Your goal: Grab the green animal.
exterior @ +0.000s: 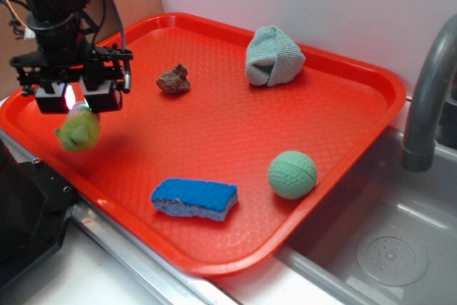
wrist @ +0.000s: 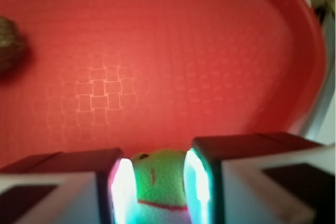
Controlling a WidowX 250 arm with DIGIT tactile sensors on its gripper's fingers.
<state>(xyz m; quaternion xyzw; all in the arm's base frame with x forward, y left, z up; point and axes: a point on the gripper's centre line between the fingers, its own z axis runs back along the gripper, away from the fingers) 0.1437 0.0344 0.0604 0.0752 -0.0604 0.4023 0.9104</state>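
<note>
From the exterior view I am seeing my hand (exterior: 75,101) hanging over the left corner of the red tray (exterior: 214,133), with the green animal (exterior: 78,131) dangling below my fingers, lifted clear of the tray floor as far as I can judge. Moving rightward, that view is also showing the blue sponge (exterior: 194,198) near the front rim, the brown lumpy piece (exterior: 173,79) farther back, the grey-green cloth (exterior: 273,56) bunched toward the back, the green dimpled ball (exterior: 292,174) toward the right front, and the grey faucet (exterior: 428,98) beyond the tray's right edge.

The wrist view is showing none of those except a blurred brown shape (wrist: 10,45) at the left edge, probably the lumpy piece. What it is giving me instead is the grip itself: my hand (wrist: 157,187) is pinching the green animal (wrist: 159,184), my two pads pressing its fuzzy sides from left and right, with a red stitched line showing on its face and the tray's woven texture (wrist: 173,56) spreading out beyond.
</note>
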